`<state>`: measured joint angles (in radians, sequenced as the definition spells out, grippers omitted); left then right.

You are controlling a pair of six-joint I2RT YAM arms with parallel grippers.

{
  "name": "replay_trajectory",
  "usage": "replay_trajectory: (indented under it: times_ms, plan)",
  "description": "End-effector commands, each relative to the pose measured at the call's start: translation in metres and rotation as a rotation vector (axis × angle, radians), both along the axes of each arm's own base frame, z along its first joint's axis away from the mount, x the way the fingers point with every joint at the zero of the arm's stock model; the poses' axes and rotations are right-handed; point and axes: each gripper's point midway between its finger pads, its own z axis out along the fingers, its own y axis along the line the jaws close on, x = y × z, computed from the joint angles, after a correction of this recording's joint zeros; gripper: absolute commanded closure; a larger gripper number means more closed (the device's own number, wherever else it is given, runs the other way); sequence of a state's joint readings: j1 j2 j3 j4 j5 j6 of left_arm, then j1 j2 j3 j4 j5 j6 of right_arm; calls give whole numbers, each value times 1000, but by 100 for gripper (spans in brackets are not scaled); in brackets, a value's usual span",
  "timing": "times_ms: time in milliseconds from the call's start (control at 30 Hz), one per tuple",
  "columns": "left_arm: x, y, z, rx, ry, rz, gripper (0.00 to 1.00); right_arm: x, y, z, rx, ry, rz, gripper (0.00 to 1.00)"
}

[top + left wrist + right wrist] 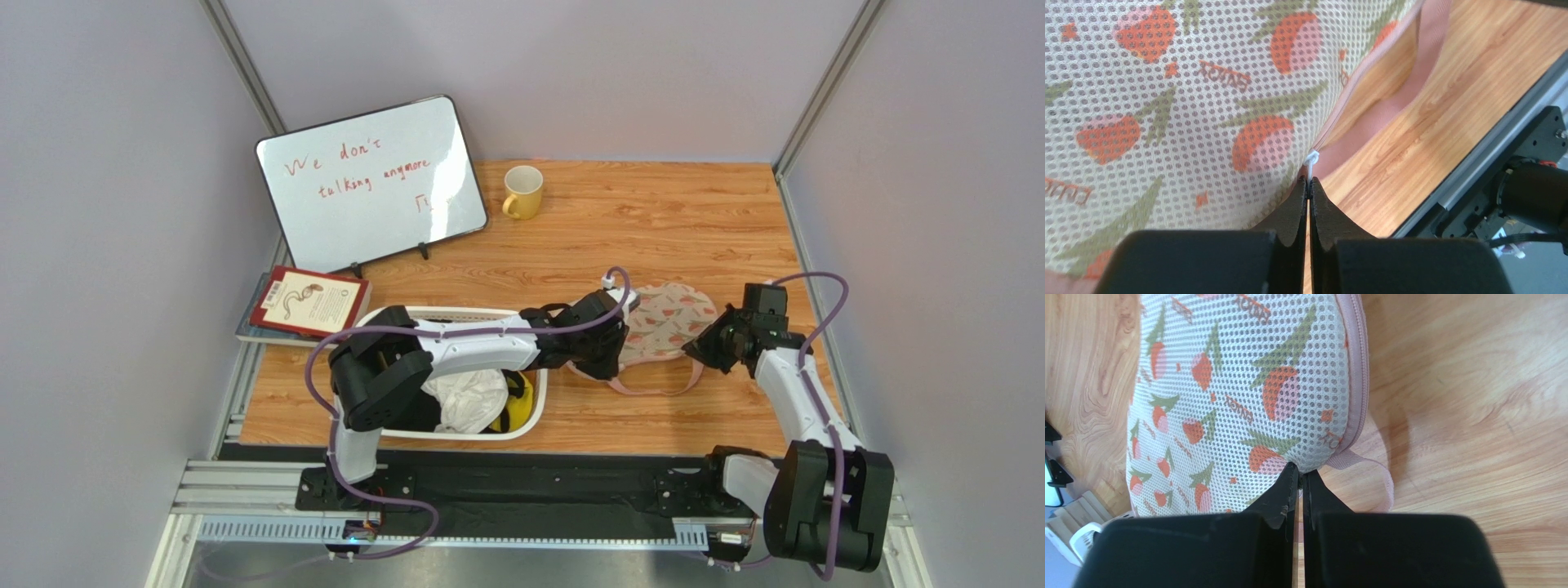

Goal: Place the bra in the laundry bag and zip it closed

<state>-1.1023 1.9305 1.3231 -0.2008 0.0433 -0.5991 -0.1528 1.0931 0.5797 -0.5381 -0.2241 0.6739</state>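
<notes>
The laundry bag (pixel 669 316), cream mesh with a pink-and-green print, lies on the wood table right of centre. My left gripper (pixel 613 353) is at its left edge. In the left wrist view the left gripper (pixel 1310 180) is shut on a small white zip pull (pixel 1312 160) at the bag's (pixel 1198 110) pink zip edging (pixel 1352 101). My right gripper (pixel 709 350) is at the bag's right edge. In the right wrist view the right gripper (pixel 1298 470) is shut on the mesh rim of the bag (pixel 1247 386), beside the pink loop (pixel 1379 471). The bra shows in no view.
A white slotted basket (pixel 405 319) holding a white cloth (pixel 472 398) and a yellow garment (pixel 523 404) stands under the left arm. A whiteboard (pixel 368 184), a yellow mug (pixel 523 191) and a book (pixel 307 303) sit at the back left. The metal rail (pixel 1475 165) runs along the near edge.
</notes>
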Motion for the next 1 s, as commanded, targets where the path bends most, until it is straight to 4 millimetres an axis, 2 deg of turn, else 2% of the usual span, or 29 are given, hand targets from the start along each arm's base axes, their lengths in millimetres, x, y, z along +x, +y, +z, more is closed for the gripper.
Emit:
replay_trajectory:
  times_ms: [0,33,67,100,133,167,200,233,267,300,333,367,400,500,567,733,867,967]
  plan:
    - [-4,-3,26,-44,-17,-57,100,31,-23,34,-135,-121,6,99]
    - [-7,-10,27,-65,-5,-71,100,34,-23,34,-138,-116,9,97]
    - [-4,-18,35,-92,-5,-72,100,40,-21,42,-151,-136,27,94]
    - [-3,-23,38,-107,-1,-73,100,41,-19,41,-147,-123,39,81]
    - [-3,-30,35,-112,12,-81,100,43,-17,36,-135,-96,55,74]
    - [2,-40,47,-141,2,-81,100,47,-12,41,-122,-100,93,68]
    - [4,-45,49,-151,2,-80,100,41,-9,38,-108,-58,112,61]
    - [5,-49,41,-135,12,-79,100,38,-8,35,-102,-32,126,60]
    - [10,-58,52,-156,0,-78,100,34,-7,35,-101,-21,140,58]
    - [12,-62,53,-157,-2,-79,100,27,-6,37,-101,-15,140,57]
    - [13,-64,46,-143,7,-80,100,22,-5,39,-101,-20,138,57]
    - [16,-70,52,-158,1,-83,100,18,-4,40,-96,-27,137,52]
    - [16,-73,53,-163,2,-86,100,10,0,44,-86,-47,130,50]
    - [16,-79,53,-172,15,-97,100,-6,17,45,-21,-66,151,49]
    - [15,-80,52,-174,20,-99,100,-9,28,47,18,-87,172,49]
    - [13,-77,54,-175,22,-96,100,-2,38,41,65,-111,167,52]
    - [12,-76,56,-179,26,-92,100,-2,44,29,102,-80,153,64]
    - [10,-76,57,-184,29,-96,100,4,44,26,108,-103,129,66]
